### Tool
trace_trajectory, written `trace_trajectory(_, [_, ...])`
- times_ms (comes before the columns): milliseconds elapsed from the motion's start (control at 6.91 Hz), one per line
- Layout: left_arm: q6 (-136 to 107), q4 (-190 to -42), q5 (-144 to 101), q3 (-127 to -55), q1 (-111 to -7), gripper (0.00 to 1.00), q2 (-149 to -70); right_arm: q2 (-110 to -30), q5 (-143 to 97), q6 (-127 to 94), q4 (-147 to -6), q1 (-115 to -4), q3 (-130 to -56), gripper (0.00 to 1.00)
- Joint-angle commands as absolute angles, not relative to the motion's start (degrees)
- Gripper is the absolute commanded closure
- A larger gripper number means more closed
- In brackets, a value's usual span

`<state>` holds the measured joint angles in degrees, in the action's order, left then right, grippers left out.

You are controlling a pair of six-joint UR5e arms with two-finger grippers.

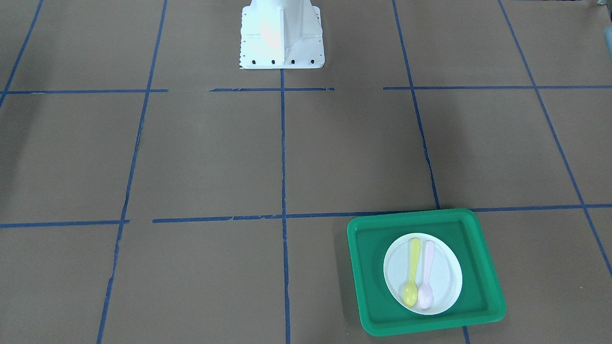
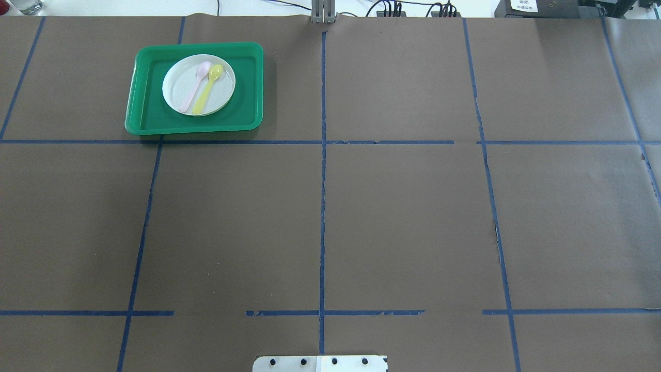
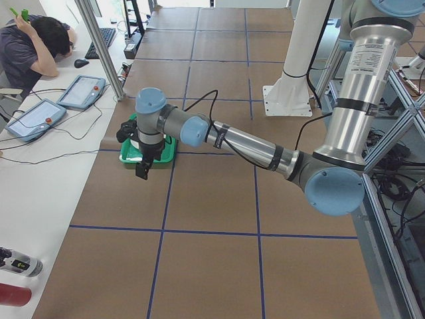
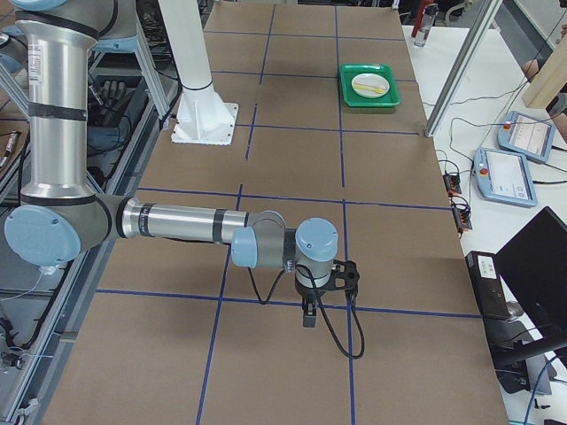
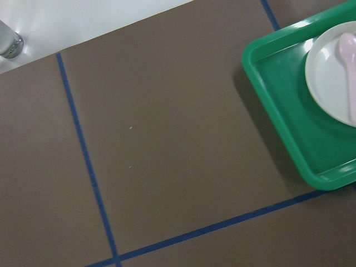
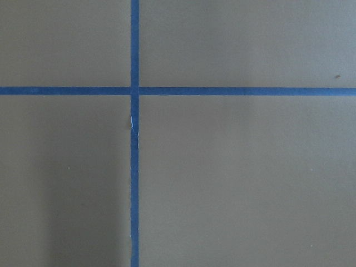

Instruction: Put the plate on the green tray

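Note:
The small white plate (image 1: 444,279) lies inside the green tray (image 1: 368,286), at the far left of the overhead view, where the plate (image 2: 175,88) sits in the middle of the tray (image 2: 150,116). A yellow spoon (image 1: 412,272) and a pink spoon (image 1: 427,274) lie on the plate. The left wrist view shows the tray's corner (image 5: 278,100) and part of the plate (image 5: 328,83). My left gripper (image 3: 143,169) hangs above the table beside the tray; it is open. My right gripper (image 4: 308,314) hangs over bare table far from the tray; it is open too.
The robot's white base (image 1: 282,38) stands at the table's middle edge. A glass (image 5: 8,41) stands off the brown mat near the tray. A person (image 3: 33,46) and control tablets (image 3: 80,90) are at the side bench. Blue tape lines cross the mat.

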<state>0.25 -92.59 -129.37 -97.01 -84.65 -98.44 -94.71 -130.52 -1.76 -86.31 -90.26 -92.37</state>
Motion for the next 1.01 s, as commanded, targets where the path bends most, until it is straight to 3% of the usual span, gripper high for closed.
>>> trace_trajectory(0, [4.5, -92.7, -135.5, -98.5, -90.2, 0.0, -86.9, -94.7, -130.5, -1.8, -86.3, -90.3, -92.4, 0.0])
trace_trajectory(868, [4.7, -91.8, -135.1, -95.5, -92.4, 0.0, -82.4, -94.7, -130.5, -1.8, -86.3, -90.3, -92.4, 0.0])
